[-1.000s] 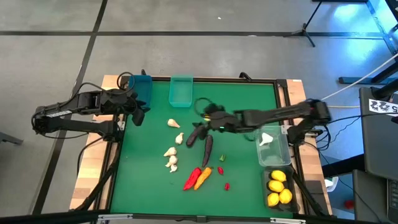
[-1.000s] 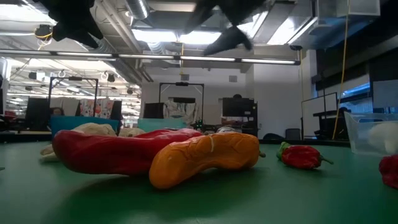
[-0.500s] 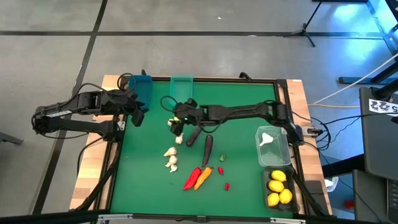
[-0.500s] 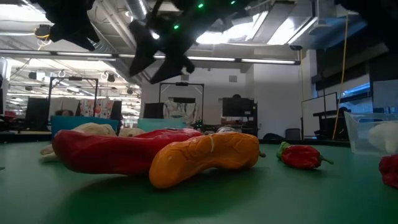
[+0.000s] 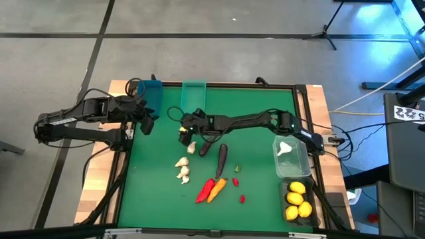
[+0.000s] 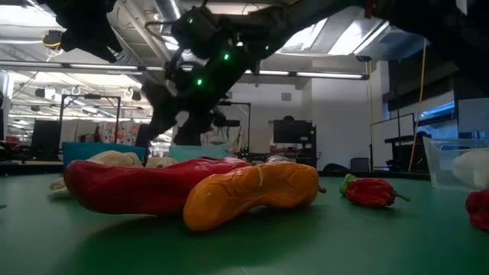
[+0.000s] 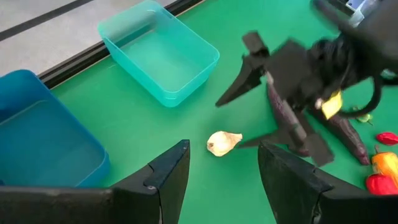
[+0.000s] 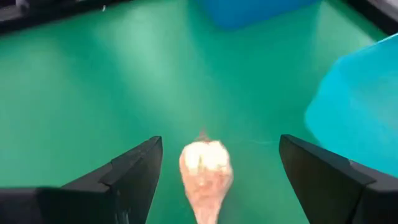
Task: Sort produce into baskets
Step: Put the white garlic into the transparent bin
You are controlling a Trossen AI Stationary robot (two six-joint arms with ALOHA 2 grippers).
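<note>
- The green worktop (image 5: 259,113) filled the middle of the high view, with the blue bin (image 5: 152,93) and the translucent teal bin (image 5: 193,94) at its upper edge and the clear bin (image 5: 292,159) and dark grey bin (image 5: 297,200) at its right edge.
- The right arm had swung across the worktop from centre-right to centre-left within the last second, so the right gripper (image 5: 188,129) now sat just below the teal bin, over a loose garlic bulb (image 5: 185,132).
- Its jaws stood wide apart and empty; in the right wrist view the bulb (image 8: 205,175) lay on the cloth between the two fingers, not yet clamped.
- The left gripper (image 5: 147,119) had not moved, waiting at the upper left beside the blue bin, its jaws partly apart and holding nothing.
- The two dark eggplants (image 5: 221,154) lay in the centre, untouched.
- A red chili (image 5: 204,191) and the orange pepper (image 5: 217,189) lay touching at lower centre.
- The lemons (image 5: 297,200) already sat in the grey bin, and one garlic bulb (image 5: 284,149) in the clear bin.
- I judged the move to be the start of the next garlic pick, bound for the clear bin.
</note>
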